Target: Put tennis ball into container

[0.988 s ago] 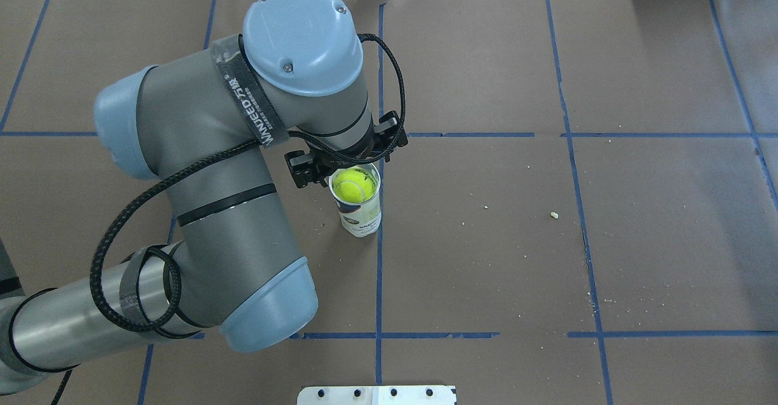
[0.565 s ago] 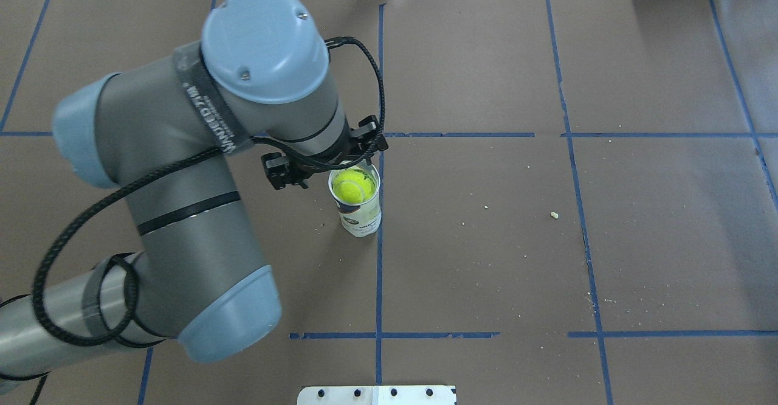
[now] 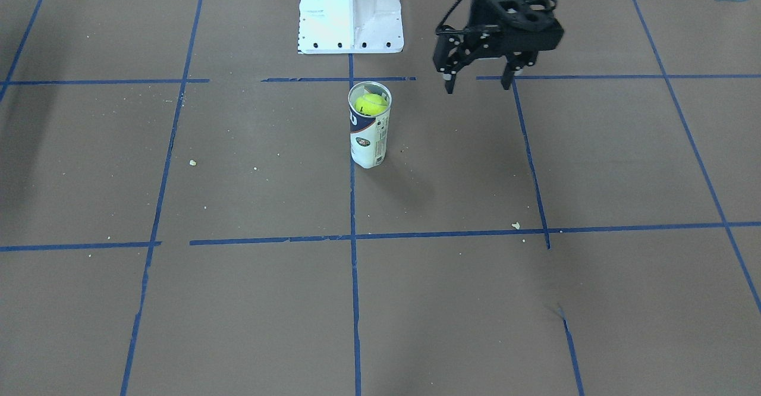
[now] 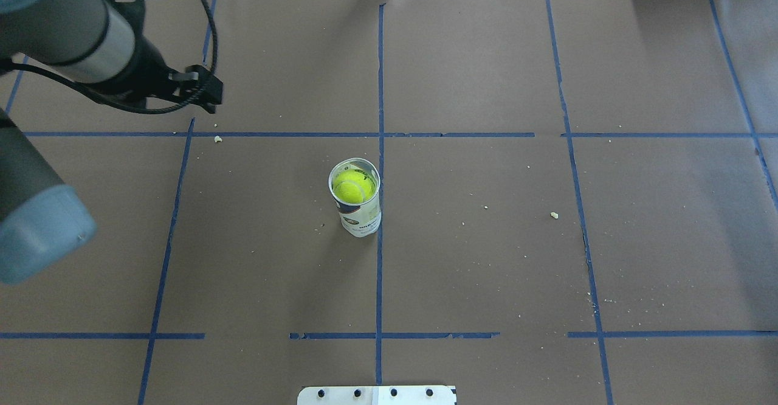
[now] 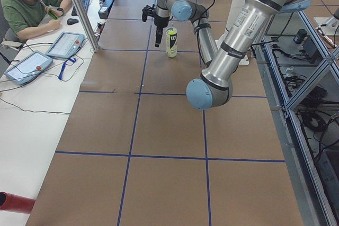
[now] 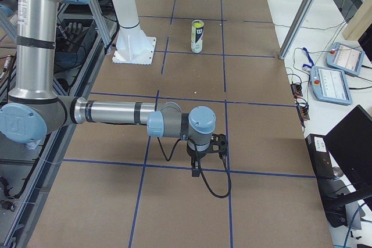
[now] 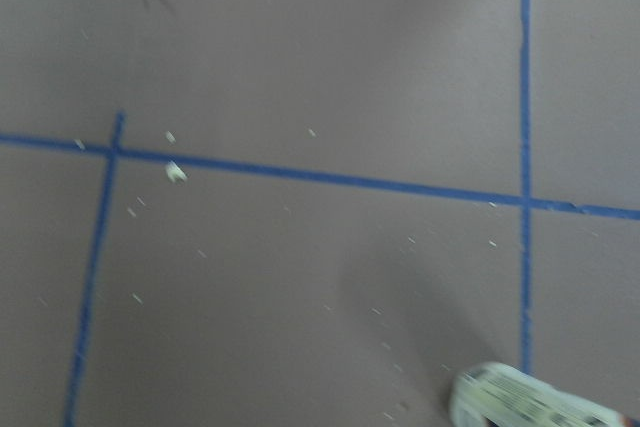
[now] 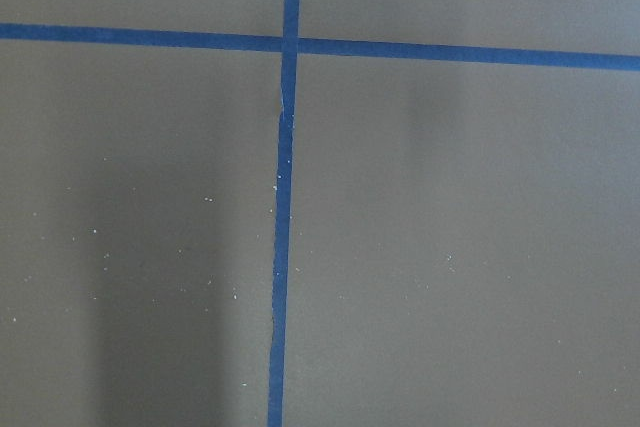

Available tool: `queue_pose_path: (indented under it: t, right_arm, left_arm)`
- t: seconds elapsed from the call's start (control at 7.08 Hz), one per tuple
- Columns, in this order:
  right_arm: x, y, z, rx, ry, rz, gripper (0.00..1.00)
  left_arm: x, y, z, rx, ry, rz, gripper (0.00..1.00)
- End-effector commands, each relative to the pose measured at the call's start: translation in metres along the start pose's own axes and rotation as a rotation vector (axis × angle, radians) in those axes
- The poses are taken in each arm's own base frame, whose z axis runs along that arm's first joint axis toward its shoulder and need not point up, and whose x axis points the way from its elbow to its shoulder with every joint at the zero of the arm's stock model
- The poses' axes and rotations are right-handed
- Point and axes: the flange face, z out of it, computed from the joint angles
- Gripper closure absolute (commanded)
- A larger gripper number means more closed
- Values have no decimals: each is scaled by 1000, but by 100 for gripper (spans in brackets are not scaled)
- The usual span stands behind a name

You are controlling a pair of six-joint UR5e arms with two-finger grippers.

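The left gripper (image 3: pixel 478 85) is held pointing down, its fingers (image 3: pixel 448 81) spread wide apart. The right gripper (image 6: pixel 196 169) is likewise pointed down from a bent wrist; its finger spacing cannot be judged.

Table (image 4: pixel 486 271) covered in brown paper, divided into squares by blue tape lines (image 4: pixel 379 89), white desk (image 5: pixel 32 104) set alongside, tablets (image 5: pixel 66 44) laid on it, operator (image 5: pixel 29 6) in green seated there, evenly lit.

light: bright, even, diffuse from above | shadows: soft, 1 on the table (image 3: pixel 238 301) beneath the left gripper (image 3: pixel 478 87), 1 beside the container (image 3: pixel 369 131) | left wrist view: motion-blurred | other views: sharp
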Motion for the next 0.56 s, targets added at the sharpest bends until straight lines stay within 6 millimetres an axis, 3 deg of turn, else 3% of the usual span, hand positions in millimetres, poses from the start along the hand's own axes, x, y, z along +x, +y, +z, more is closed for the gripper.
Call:
queue_pose_path:
  t: [0.0, 0.14, 0.28, 0.42]
  right_arm:
    - [0, 0, 0, -1, 0, 1, 0]
    - [0, 0, 0, -1, 0, 1, 0]
    - [0, 0, 0, 0, 0, 0, 0]
    - [0, 1, 0, -2, 0, 2, 0]
  left_arm:
    - [-191, -54, -11, -42, -74, 171, 0]
    - [-287, -69, -7, -91, -87, 223, 0]
    - [-366, -58, -1, -119, -93, 219, 0]
    - [-433, -19, 18, -103, -67, 209, 0]
